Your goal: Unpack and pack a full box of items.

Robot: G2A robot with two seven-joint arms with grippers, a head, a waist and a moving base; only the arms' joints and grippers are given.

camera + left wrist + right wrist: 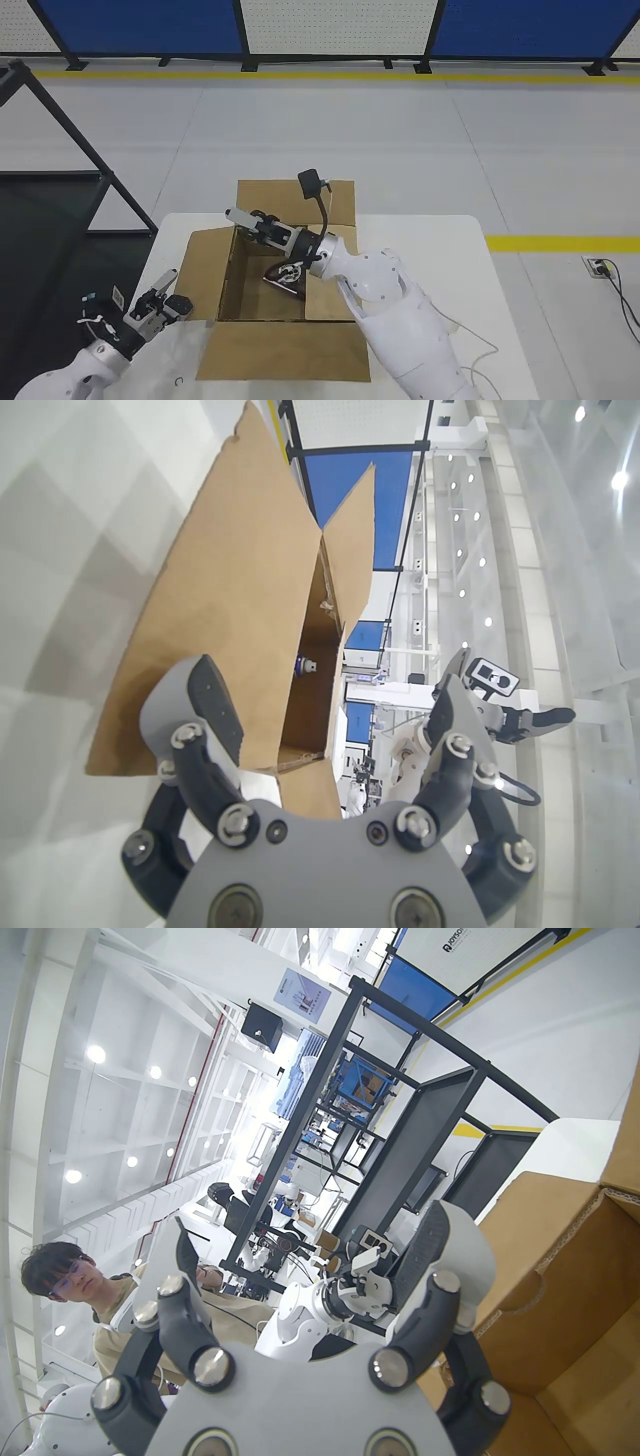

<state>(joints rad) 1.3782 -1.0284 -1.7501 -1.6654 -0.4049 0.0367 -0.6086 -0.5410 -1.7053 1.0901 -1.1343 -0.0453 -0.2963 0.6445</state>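
An open cardboard box (pixel 283 349) stands in the middle of the white table (pixel 440 260), three flaps spread outward and the right one folded inward. A dark item (pixel 283 276) lies inside it. In the left wrist view a small blue-and-white capped item (pixel 304 665) rests on the box (pixel 225 600) floor. My right gripper (pixel 243 217) hangs over the box's far left corner, open and holding nothing (pixel 310 1248), with the box wall (pixel 550 1278) beside it. My left gripper (pixel 158 300) sits low at the table's left edge, just outside the left flap. It is open and holding nothing (pixel 332 710).
A black metal rack (pixel 60 130) stands left of the table. Bare table surface lies to the right of the box. A yellow floor line (pixel 560 243) runs past the table's right side.
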